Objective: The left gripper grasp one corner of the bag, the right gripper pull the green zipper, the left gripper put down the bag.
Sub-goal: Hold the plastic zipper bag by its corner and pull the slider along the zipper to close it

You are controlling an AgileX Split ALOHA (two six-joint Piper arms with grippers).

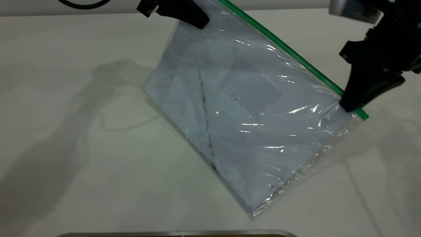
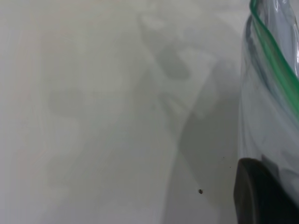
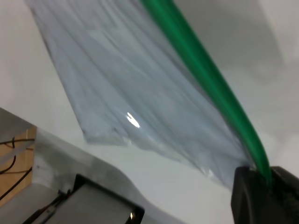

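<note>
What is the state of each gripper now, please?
Left gripper: shut on the bag at its upper corner.
Right gripper: shut on the green zipper, near its lower end.

1 bag [image 1: 243, 108], 1 green zipper [image 1: 289, 51], 1 white sheet [image 1: 204, 98] inside, 2 grippers: left gripper [image 1: 184, 11], right gripper [image 1: 353, 102], 1 table [image 1: 82, 148]

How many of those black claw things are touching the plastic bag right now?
2. The left end effector grips the bag at its top corner; the right end effector is clamped on the green zipper near the far end.
</note>
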